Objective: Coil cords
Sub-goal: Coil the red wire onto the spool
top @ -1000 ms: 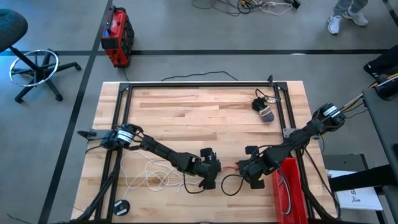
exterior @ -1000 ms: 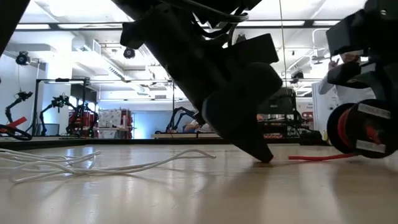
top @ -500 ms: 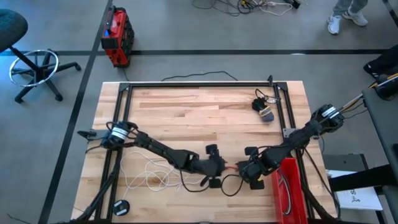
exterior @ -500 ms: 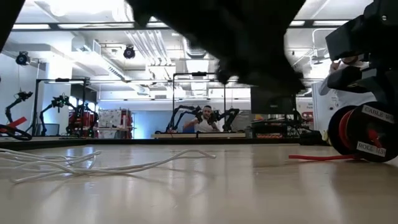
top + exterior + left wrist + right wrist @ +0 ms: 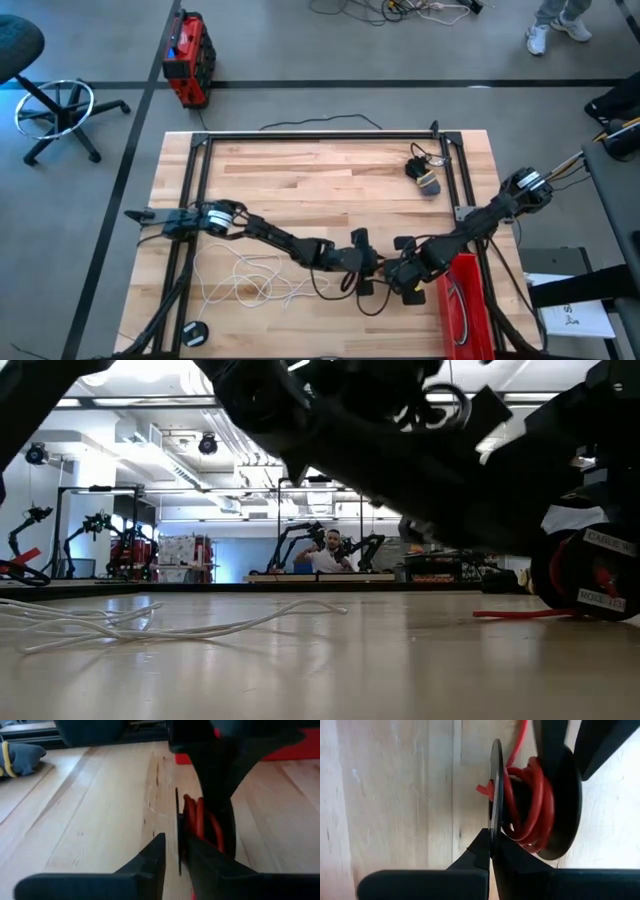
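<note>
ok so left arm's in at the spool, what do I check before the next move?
1. Right end effector gripping spool flange: ok.
2. Red cord seated on hub: ok, several turns.
3. Left end effector on the cord: not ok, open, straddling the flange.
4. Red tail free: ok, lying on the table.
5. White cord coiled: not ok, loose.
6. Tail snagged under left arm: cannot tell.
</note>
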